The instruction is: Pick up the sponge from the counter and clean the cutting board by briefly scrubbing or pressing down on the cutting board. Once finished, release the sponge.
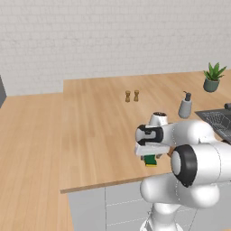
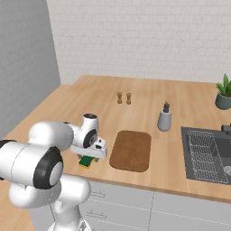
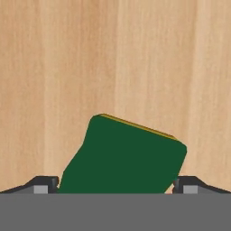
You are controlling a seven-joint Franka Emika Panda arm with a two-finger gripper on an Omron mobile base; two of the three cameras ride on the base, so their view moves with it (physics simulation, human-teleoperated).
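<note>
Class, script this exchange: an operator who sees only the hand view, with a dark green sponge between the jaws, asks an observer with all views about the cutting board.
Operator: Which way is the board from the sponge?
Observer: The flat reddish-brown rectangular cutting board lies on the light wooden counter, to the right of the small green-and-yellow sponge.
Operator: Is anything near it?
Observer: A grey soap dispenser stands behind its far right corner, apart from it.

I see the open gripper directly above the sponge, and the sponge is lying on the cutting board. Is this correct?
Not quite: the sponge lies on the bare counter, left of the cutting board, as the right base view shows. The open gripper is indeed directly above it.
</note>
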